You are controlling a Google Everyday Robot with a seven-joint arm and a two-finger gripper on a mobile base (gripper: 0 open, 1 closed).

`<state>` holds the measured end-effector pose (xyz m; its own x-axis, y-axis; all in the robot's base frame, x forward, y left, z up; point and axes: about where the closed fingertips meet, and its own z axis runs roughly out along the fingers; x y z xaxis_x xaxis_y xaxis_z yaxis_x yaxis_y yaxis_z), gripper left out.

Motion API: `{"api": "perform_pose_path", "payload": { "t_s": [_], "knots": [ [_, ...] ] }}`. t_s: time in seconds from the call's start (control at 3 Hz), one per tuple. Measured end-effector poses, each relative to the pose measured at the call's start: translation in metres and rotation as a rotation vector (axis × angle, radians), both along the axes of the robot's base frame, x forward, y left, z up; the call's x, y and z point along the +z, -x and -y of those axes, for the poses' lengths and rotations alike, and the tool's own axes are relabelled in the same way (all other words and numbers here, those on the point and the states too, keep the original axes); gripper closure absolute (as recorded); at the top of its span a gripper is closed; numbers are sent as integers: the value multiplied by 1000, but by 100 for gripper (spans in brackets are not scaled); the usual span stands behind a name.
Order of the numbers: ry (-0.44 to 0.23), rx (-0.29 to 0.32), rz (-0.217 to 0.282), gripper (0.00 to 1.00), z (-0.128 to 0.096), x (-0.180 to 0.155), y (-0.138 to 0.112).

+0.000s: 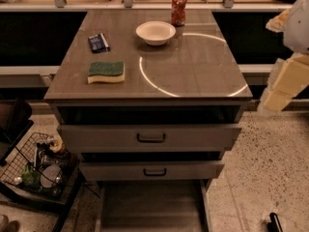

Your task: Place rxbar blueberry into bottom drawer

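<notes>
The rxbar blueberry (99, 42), a small dark-blue wrapper with white markings, lies flat on the cabinet top at the back left, behind the green-and-yellow sponge (106, 72). The bottom drawer (151, 208) is pulled out at floor level, a shallow grey tray with nothing visible in it. The two upper drawers with dark handles are slightly out. My open gripper is at the right edge, higher than the cabinet top and far from the bar. My arm's cream-coloured segments (288, 76) hang at the right edge.
A white bowl (155, 32) and a red can (178, 8) stand at the back of the cabinet top (193, 76). A wire basket (36, 166) with items sits on the floor to the left. Speckled floor lies to the right.
</notes>
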<state>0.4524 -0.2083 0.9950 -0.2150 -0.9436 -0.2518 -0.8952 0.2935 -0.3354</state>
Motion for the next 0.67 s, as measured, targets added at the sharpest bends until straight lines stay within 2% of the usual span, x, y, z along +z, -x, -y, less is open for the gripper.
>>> {"api": "perform_pose_path", "payload": {
  "t_s": [0.33, 0.67],
  "knots": [
    [-102, -40, 96, 0, -13, 5, -44],
    [-304, -115, 174, 0, -30, 2, -93]
  ]
}}
